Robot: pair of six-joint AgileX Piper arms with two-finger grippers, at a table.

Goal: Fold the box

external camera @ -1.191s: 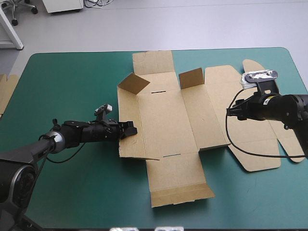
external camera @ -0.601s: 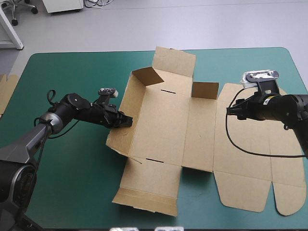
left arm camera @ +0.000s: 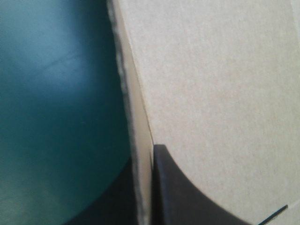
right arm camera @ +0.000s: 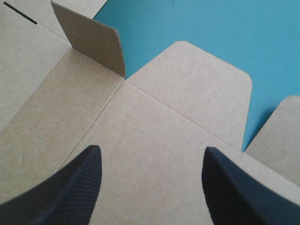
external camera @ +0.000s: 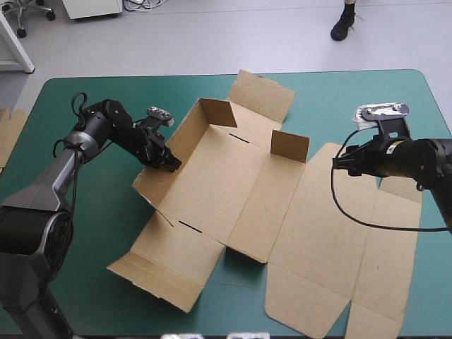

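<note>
One strip of spare board is seen beyond the table's left edge, wholly off the teal-green cover. Next to the right, the left gripper is clamped on the raised left wall of the brown box; in the left wrist view the board's edge is pinched between the black fingers, all but closed on it. The box is spread at an angle across the middle of the table, with a far flap lifted and an upright tab standing at its right side (a second tab stands at the far left corner). Its lid panel is laid flat toward the table's near right corner. The right gripper is held over that flat board, its fingers set wide apart with nothing gripped, the upright tab ahead of it.
</note>
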